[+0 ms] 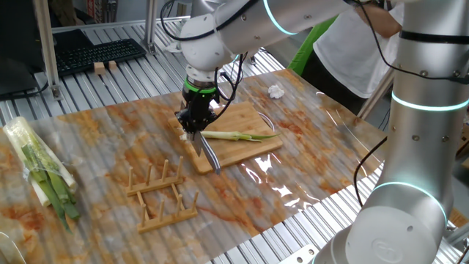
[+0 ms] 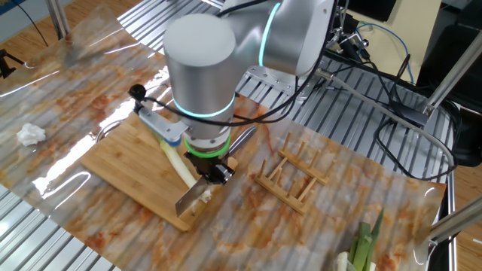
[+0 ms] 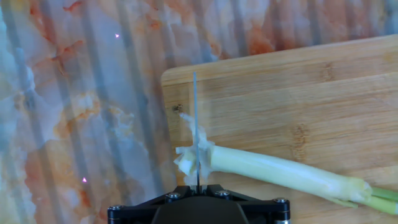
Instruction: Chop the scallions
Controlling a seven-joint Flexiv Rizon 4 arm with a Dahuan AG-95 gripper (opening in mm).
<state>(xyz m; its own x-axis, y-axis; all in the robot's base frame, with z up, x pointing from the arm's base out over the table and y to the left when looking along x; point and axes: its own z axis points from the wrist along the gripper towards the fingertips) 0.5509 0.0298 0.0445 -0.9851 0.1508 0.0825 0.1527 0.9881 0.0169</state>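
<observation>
- The gripper (image 1: pixel 193 129) hangs right over the near-left end of the wooden board (image 1: pixel 242 150), and its jaws are clamped on the blade of a knife (image 1: pixel 207 152), which pokes out below them.
- In the hand view the blade (image 3: pixel 196 127) shows as a thin edge-on line running straight out from the jaws, and it sits right in the white root end of the scallion (image 3: pixel 273 171).
- The stalk itself lies flat on the board (image 3: pixel 298 93), stretching away to one side of the jaws from white to pale green, so most of it is on the far side of the blade.
- On the other side of the blade there's just a frayed little white bit (image 3: pixel 185 160) at the tip, still touching the stalk as far as I can tell.
- Off the board, well away from the jaws: a wooden rack (image 1: pixel 157 192) lying on the mat, a wrapped bundle of stalks (image 1: pixel 40 172) at the table edge, and a crumpled white wad (image 1: pixel 275 91) beyond the board.
</observation>
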